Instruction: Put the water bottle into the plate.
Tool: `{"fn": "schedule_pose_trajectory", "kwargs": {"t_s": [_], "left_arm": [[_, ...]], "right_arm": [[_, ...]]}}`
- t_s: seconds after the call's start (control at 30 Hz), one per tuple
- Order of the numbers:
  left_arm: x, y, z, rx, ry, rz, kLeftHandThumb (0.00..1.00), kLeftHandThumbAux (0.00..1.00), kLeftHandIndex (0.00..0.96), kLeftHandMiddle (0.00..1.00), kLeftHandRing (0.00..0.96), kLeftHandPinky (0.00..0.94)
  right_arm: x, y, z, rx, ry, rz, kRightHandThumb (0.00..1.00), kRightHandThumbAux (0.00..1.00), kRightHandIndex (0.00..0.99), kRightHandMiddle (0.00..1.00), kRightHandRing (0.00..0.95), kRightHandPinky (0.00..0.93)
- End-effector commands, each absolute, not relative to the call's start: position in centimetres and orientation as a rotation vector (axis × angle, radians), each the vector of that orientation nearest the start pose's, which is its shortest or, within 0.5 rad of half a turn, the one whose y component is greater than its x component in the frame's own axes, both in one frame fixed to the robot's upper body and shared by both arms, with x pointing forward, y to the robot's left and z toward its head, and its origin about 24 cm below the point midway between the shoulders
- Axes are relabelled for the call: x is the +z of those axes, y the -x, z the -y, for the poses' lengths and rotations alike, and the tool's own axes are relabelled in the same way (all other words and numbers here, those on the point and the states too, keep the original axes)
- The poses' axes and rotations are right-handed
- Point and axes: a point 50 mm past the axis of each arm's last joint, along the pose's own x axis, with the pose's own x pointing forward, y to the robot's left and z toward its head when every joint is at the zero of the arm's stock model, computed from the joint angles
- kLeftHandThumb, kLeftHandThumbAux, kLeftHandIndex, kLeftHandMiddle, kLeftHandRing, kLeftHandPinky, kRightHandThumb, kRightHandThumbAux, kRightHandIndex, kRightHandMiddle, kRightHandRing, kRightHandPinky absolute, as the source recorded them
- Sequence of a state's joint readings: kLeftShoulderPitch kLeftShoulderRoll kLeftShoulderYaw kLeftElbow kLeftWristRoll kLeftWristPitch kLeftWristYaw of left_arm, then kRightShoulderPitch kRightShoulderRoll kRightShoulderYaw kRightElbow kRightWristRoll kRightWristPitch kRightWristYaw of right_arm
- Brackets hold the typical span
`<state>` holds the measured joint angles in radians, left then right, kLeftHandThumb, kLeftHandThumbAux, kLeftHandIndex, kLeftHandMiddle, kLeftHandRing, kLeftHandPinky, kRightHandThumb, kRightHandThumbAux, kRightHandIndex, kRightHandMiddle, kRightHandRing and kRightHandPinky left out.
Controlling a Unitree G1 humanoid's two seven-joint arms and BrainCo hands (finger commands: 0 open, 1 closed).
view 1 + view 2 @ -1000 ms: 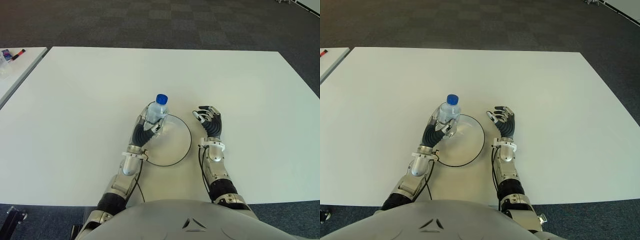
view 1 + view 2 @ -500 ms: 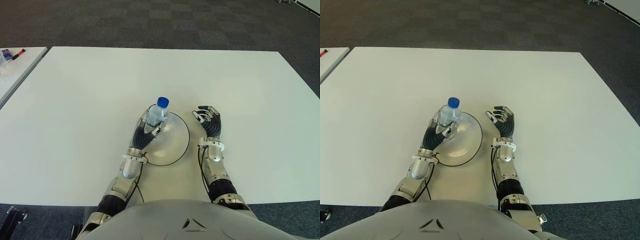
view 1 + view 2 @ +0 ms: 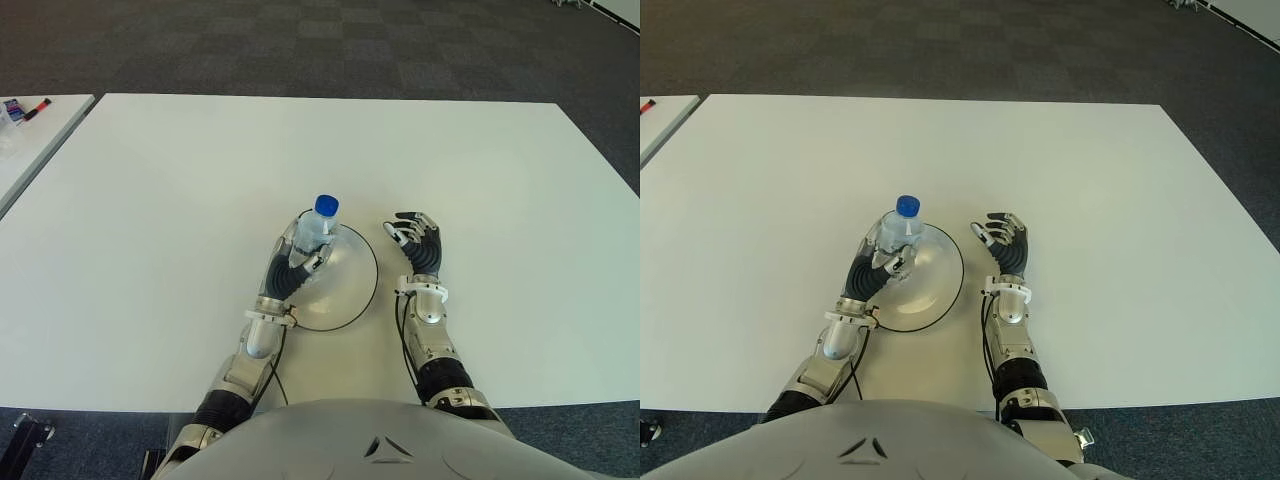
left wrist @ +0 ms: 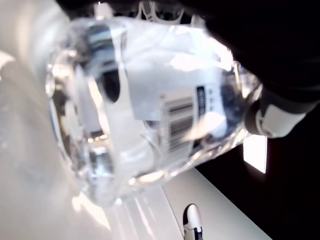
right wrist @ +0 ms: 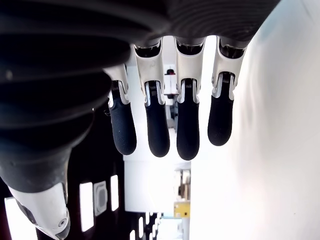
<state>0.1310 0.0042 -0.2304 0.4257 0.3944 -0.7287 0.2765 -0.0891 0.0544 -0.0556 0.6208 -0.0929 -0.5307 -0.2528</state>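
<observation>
Dark carpet tiles [image 3: 300,50] lay behind the white desk [image 3: 150,200] on which we worked, and a second white desk [image 3: 30,130] stood at our far left with small items on it that we could not identify.

We held the water bottle [image 3: 316,228] upright in our left hand [image 3: 296,252], the fingers closed around its clear body and the blue cap [image 3: 325,205] pointing up. It stood at the left rear part of the plate [image 3: 365,290]; we could not tell whether its base touched the plate or hung just above it.

In our judgement, the risk came from this position near the rim. If the hand opened while the base was on the sloping edge, the bottle could tip and roll off onto the desk. The plate looked light, so a push from the fingers could also slide it away. Opening the fingers unevenly could drag the bottle over.

Our right hand [image 3: 418,243] showed just beside the plate on its right side, fingers relaxed and holding nothing.

We counted one bottle, one cap, one plate, two hands and two desks.
</observation>
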Motion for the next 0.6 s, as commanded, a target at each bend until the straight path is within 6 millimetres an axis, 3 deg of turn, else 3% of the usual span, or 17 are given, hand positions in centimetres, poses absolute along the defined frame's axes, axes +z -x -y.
{"fn": "schedule_pose_trajectory", "kwargs": {"t_s": [0.03, 0.6], "left_arm": [[-2.05, -18.78, -9.19, -0.161, -0.263, 0.203, 0.799, 0.531, 0.229, 0.403, 0.394, 0.388], [-1.58, -18.98, -9.26, -0.152, -0.266, 0.231, 0.817, 0.520, 0.255, 0.412, 0.398, 0.392]], "right_arm": [[-4.45, -23.28, 14.64, -0.228, 0.023, -0.106, 0.695, 0.724, 0.417, 0.410, 0.434, 0.434], [-4.55, -23.33, 14.62, -0.230, 0.013, -0.115, 0.697, 0.724, 0.417, 0.411, 0.429, 0.428]]}}
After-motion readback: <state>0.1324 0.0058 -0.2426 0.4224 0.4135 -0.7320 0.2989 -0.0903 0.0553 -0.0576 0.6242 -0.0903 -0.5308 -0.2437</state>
